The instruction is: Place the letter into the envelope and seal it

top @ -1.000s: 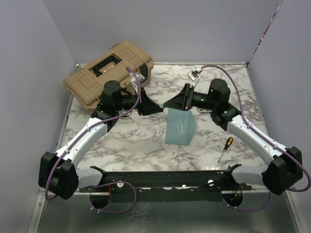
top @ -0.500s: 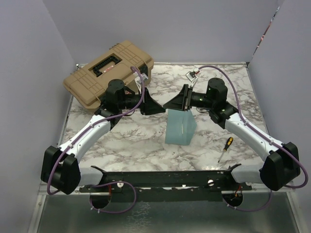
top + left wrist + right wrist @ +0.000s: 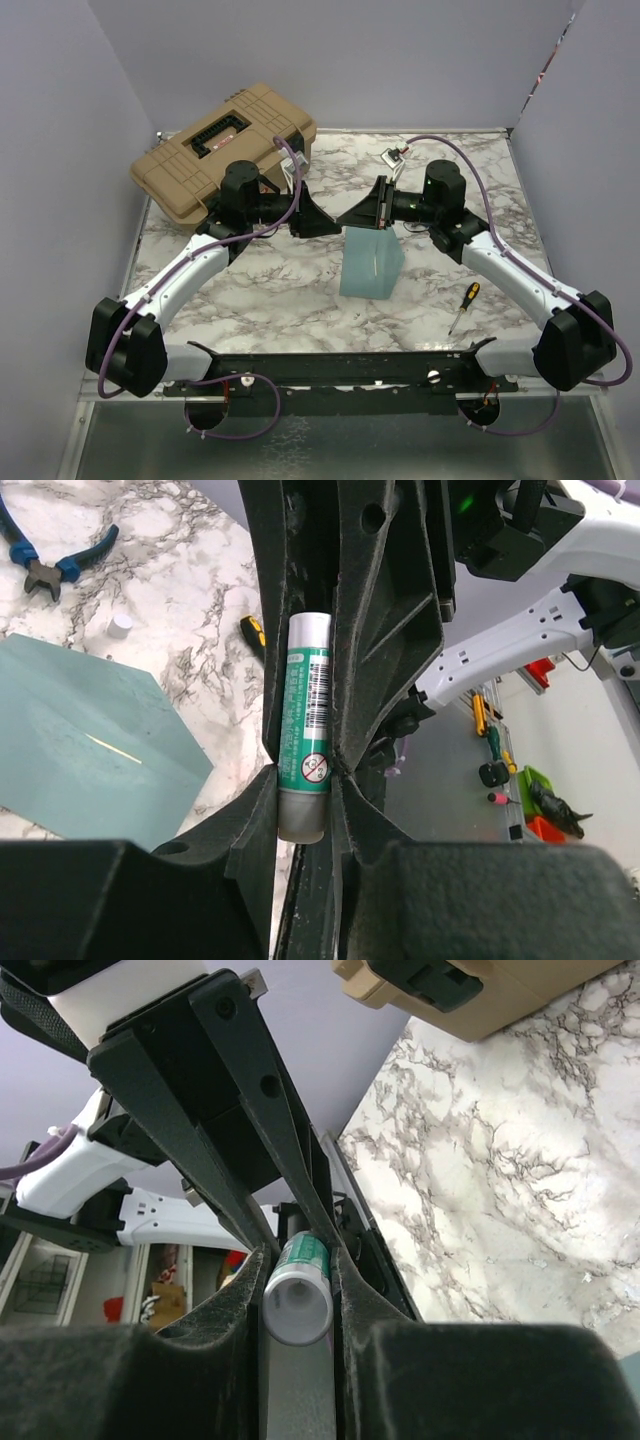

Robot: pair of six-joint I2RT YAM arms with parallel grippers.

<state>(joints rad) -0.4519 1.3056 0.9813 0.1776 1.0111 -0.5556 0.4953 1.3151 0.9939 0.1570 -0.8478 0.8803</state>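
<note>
A green-and-white glue stick (image 3: 307,730) hangs in the air between my two grippers, above the far end of the envelope. The left gripper (image 3: 303,780) is shut on its grey end. In the right wrist view the right gripper (image 3: 298,1260) is shut on the white end of the glue stick (image 3: 298,1300). From the top view the left gripper (image 3: 330,222) and the right gripper (image 3: 346,217) meet tip to tip. The teal envelope (image 3: 372,265) lies flat on the marble table (image 3: 270,290), also seen as the envelope (image 3: 90,740). The letter is hidden from every view.
A tan toolbox (image 3: 225,145) stands at the back left, close behind the left arm. A yellow-and-black screwdriver (image 3: 463,305) lies right of the envelope. Blue-handled pliers (image 3: 50,565) and a small white cap (image 3: 120,625) lie beyond the envelope. Purple walls enclose the table.
The right gripper's jaws have come together on the glue stick's white end. The left arm shifted slightly right and kept its grip.
</note>
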